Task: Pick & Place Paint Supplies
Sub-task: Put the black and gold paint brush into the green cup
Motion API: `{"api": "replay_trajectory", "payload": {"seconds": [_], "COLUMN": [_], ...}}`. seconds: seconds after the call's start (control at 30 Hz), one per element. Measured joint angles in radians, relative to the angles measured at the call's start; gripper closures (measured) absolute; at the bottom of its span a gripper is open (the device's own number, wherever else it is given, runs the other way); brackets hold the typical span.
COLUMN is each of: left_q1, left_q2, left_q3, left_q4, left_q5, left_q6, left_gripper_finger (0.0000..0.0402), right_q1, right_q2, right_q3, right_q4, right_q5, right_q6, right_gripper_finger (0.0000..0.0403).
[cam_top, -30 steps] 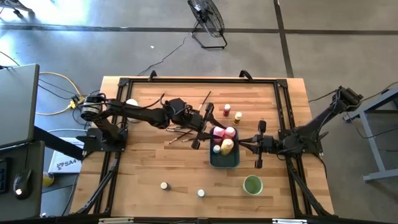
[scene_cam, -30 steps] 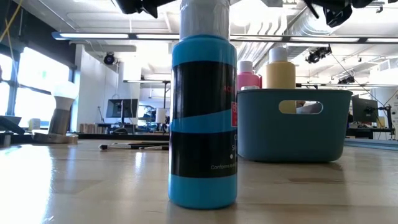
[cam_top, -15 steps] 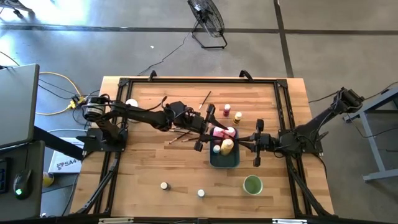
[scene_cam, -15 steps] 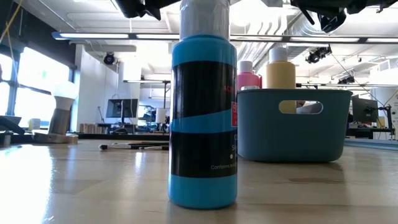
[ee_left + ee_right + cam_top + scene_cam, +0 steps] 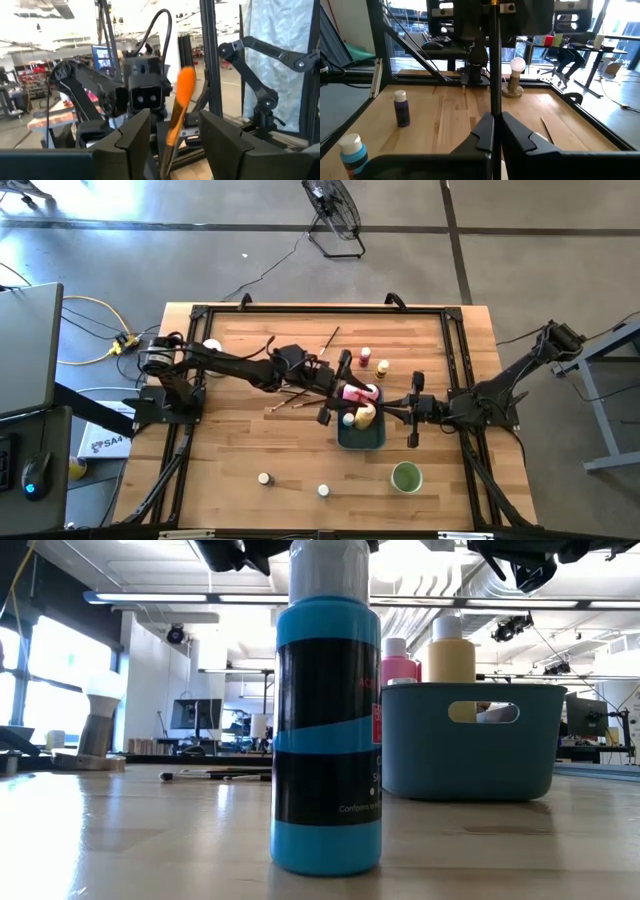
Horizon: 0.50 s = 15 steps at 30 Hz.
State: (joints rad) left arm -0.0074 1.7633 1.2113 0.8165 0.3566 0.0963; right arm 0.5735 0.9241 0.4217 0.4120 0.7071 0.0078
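A blue-grey rectangular plastic tray (image 5: 362, 438) is the landmark; inside it stand a pink squeeze bottle (image 5: 399, 662) and a yellow squeeze bottle (image 5: 451, 652), both pale-capped. Nearer the low camera than the tray stands a bright blue plastic bottle (image 5: 326, 730) with a black band and small red label. Beside the tray, a round green cup (image 5: 406, 477). Beyond the tray lie thin brown-handled paintbrushes (image 5: 292, 396) on the light striped wooden table (image 5: 235, 440). An orange-tipped brush (image 5: 178, 112) shows between dark fingers.

Two dark jointed arms (black cables looped), blocky black claw fingers (image 5: 220, 140).
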Motion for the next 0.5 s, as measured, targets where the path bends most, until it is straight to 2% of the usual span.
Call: {"api": "replay_trajectory", "payload": {"seconds": [0.13,0.4,0.5], "left_q1": [0.000,0.000,0.000], "left_q2": [0.000,0.000,0.000], "left_q3": [0.001,0.001,0.001], "left_q4": [-0.012,-0.012,-0.013], "left_q5": [0.000,0.007,0.009], "left_q6": [0.000,0.004,0.004], "left_gripper_finger": [0.0276,0.0382,0.0385], "right_q1": [0.000,0.000,0.000], "right_q2": [0.000,0.000,0.000], "right_q3": [0.000,0.000,0.000], "right_q4": [0.000,-0.002,-0.002], "right_q5": [0.000,0.000,0.000], "right_q6": [0.000,0.003,0.003], "right_gripper_finger": [0.0395,0.0395,0.0395]}}
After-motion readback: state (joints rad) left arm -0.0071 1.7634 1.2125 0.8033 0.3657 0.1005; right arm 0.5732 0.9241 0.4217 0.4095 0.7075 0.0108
